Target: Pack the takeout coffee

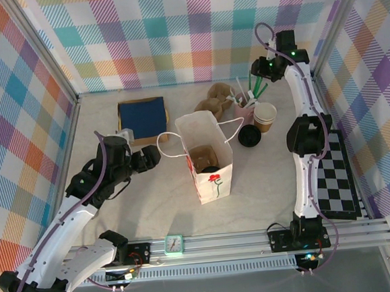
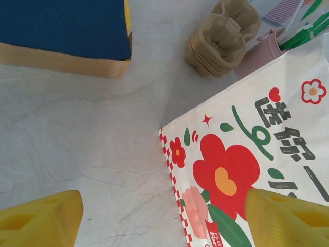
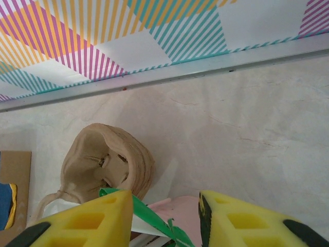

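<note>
Takeout coffee [image 1: 210,168] sitting deep inside open paper bag [image 1: 215,185], round black lid facing up, pale marbled table [image 1: 153,210], plaid walls [image 1: 172,33] surrounding, left gripper [image 2: 162,218] hanging released, right gripper [image 3: 167,216] jaws standing apart.

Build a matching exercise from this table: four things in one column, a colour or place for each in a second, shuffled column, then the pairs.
Things:
1. bag
2. lid
3. box
4. mat

Descriptions:
A. blue top, far left
B. black-and-white checks, right edge
C. white with a red flower, centre
D. black, next to the open cup

Pairs: 1-C, 2-D, 3-A, 4-B
</note>
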Controlling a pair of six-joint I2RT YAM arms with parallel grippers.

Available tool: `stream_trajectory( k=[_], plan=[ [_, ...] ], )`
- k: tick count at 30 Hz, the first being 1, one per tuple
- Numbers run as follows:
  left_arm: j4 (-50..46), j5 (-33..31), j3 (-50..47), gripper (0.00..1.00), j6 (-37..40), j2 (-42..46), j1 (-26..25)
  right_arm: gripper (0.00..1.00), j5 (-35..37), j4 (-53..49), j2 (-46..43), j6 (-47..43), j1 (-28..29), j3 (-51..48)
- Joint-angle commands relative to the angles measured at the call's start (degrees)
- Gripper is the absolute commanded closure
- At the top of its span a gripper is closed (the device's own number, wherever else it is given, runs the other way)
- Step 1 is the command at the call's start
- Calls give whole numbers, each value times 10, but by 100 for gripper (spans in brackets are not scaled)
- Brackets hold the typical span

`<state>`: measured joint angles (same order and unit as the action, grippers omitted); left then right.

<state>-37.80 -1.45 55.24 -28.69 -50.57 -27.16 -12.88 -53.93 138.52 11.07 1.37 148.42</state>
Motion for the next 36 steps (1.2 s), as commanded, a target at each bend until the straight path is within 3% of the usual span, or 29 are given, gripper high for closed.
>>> stream_trajectory(
  k=[1,17,22,36],
  plan=[
    [-11,-9,15,18,13,-1,7,62,6,8,7,-26,11,23],
    [-14,-11,22,18,16,-3,9,93,64,-13,-17,-66,22,23],
    [-12,-9,25,18,16,-5,9,93,73,-18,-33,-68,23,19],
    [-16,-9,25,18,21,4,10,83,89,-2,-102,-64,23,-78]
  ],
)
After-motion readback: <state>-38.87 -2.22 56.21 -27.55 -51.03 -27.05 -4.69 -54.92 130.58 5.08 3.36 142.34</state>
